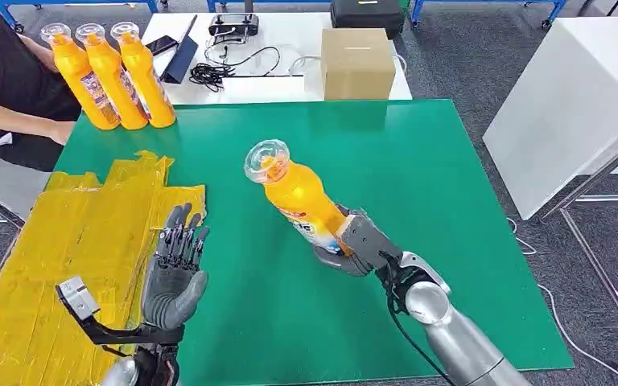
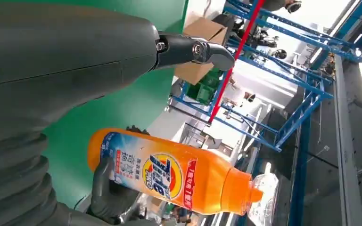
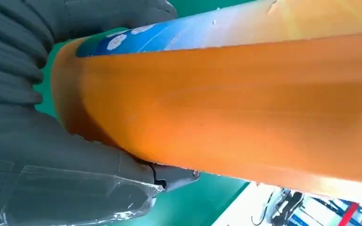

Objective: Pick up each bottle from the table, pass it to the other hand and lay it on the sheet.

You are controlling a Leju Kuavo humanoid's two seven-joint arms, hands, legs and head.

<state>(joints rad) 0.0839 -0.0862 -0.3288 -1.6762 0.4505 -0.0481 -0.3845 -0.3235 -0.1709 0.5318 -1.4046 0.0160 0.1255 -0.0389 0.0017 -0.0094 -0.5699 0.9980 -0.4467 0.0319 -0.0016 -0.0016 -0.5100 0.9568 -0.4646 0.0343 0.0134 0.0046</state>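
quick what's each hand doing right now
Left hand: open, fingers apart, holding nothing, raised beside the yellow sheet.
Right hand: holding the orange bottle by its lower end.

We count four orange bottles (image 1: 294,193), one yellow sheet (image 1: 64,241), one cardboard box (image 1: 357,63), one green table (image 1: 451,201).
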